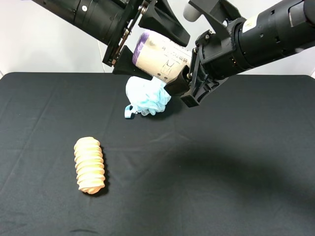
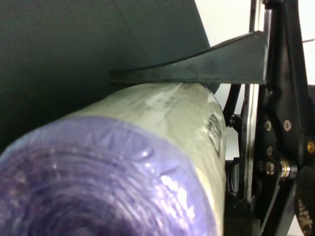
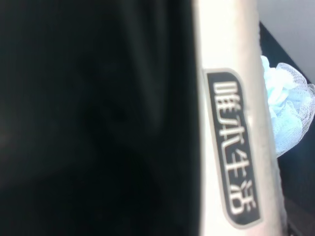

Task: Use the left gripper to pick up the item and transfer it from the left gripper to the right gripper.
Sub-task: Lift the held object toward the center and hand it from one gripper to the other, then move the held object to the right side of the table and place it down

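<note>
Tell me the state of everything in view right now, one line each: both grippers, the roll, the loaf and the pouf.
Roll, held in the air, one end clamped by the right gripper.
Left gripper, jaws open, standing either side of the roll's purple end.
Right gripper, jaws shut on the roll's other end.
Loaf, lying on the table, untouched.
Pouf, resting on the table, untouched.

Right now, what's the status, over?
Left gripper open around roll. Right gripper shut on roll, held above table. Pouf below, loaf aside; nothing blocking.
</note>
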